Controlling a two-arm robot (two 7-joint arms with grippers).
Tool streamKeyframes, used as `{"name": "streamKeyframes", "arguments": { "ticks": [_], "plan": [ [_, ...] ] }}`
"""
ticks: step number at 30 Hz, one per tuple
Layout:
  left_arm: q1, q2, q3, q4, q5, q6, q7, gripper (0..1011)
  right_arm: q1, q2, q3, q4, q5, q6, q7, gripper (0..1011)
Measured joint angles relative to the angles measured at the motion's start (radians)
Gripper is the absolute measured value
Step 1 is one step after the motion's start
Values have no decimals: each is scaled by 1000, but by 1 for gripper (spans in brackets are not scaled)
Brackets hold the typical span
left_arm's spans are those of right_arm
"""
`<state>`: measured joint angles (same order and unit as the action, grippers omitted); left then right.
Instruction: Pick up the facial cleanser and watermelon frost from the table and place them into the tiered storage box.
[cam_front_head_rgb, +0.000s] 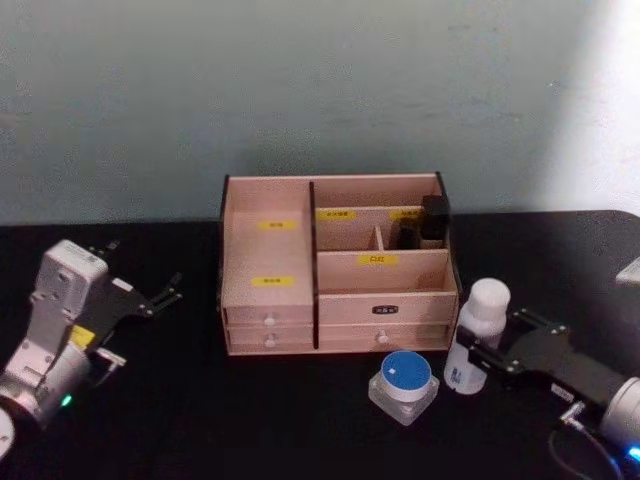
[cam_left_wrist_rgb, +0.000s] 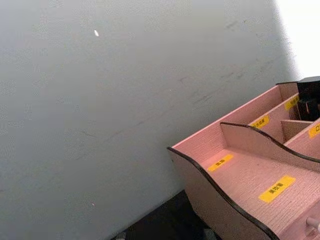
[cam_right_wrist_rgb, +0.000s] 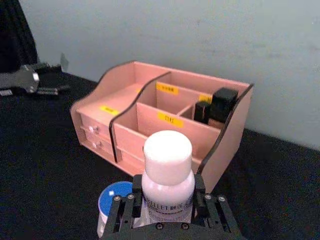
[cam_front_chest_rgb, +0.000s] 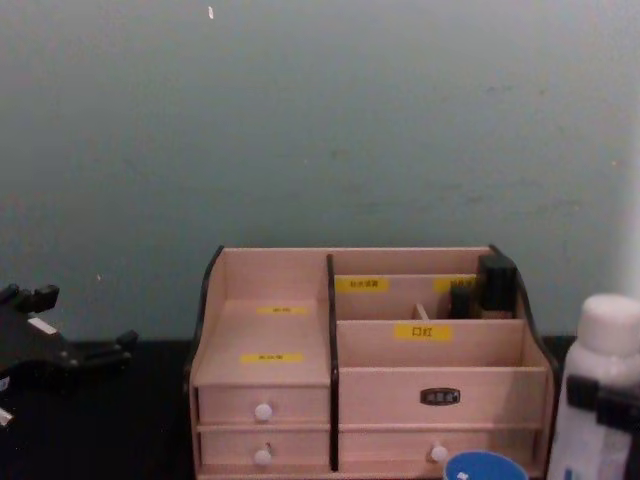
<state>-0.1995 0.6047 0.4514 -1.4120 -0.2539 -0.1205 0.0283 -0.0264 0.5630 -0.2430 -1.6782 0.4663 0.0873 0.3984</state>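
The facial cleanser (cam_front_head_rgb: 477, 330) is a tall white bottle held just above the black table just right of the tiered storage box (cam_front_head_rgb: 270, 255). My right gripper (cam_front_head_rgb: 484, 358) is shut on the bottle's body; in the right wrist view its fingers (cam_right_wrist_rgb: 200, 194) press both sides of the facial cleanser (cam_right_wrist_rgb: 168, 172). The watermelon frost (cam_front_head_rgb: 404, 384), a squat jar with a blue lid, sits in front of the box's right half, just left of the bottle. My left gripper (cam_front_head_rgb: 162, 295) rests open over the table to the left of the box.
Two black items (cam_front_head_rgb: 430, 222) stand in the box's back right compartment. The other stepped compartments (cam_right_wrist_rgb: 125, 97) hold nothing. A grey wall rises right behind the box. A white object (cam_front_head_rgb: 630, 270) shows at the table's right edge.
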Motion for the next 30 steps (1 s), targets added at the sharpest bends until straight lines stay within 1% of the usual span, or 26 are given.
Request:
{"name": "streamKeyframes", "arguments": {
  "ticks": [5, 7, 12, 14, 15, 18, 20, 21, 22, 23, 25, 27, 28, 30],
  "plan": [
    [0, 0, 0, 0, 0, 0, 0, 1001, -12, 17, 28, -55, 32, 11, 7, 590],
    [0, 0, 0, 0, 0, 0, 0, 1001, -10, 20, 34, -66, 38, 14, 7, 590],
    [0, 0, 0, 0, 0, 0, 0, 1001, 18, 24, 40, -88, 55, 24, 7, 590],
    [0, 0, 0, 0, 0, 0, 0, 1001, 41, 22, 38, -88, 60, 30, 7, 590],
    [0, 0, 0, 0, 0, 0, 0, 1001, 62, 18, 33, -84, 63, 36, 7, 590],
    [0, 0, 0, 0, 0, 0, 0, 1001, 96, 12, 22, -72, 67, 45, 7, 590],
    [0, 0, 0, 0, 0, 0, 0, 1001, 146, 0, 3, -46, 69, 56, 11, 590],
    [0, 0, 0, 0, 0, 0, 0, 1001, 146, 0, 3, -46, 69, 56, 11, 590],
    [0, 0, 0, 0, 0, 0, 0, 1001, 171, -6, -9, -29, 70, 64, 13, 590],
    [0, 0, 0, 0, 0, 0, 0, 1001, 171, -6, -9, -29, 70, 64, 13, 590],
    [0, 0, 0, 0, 0, 0, 0, 1001, 226, -20, -31, 8, 70, 76, 17, 590],
    [0, 0, 0, 0, 0, 0, 0, 1001, 255, -29, -44, 29, 69, 81, 20, 590],
    [0, 0, 0, 0, 0, 0, 0, 1001, 284, -37, -56, 53, 68, 85, 22, 590],
    [0, 0, 0, 0, 0, 0, 0, 1001, 312, -47, -68, 77, 65, 90, 26, 590]
  ]
}}
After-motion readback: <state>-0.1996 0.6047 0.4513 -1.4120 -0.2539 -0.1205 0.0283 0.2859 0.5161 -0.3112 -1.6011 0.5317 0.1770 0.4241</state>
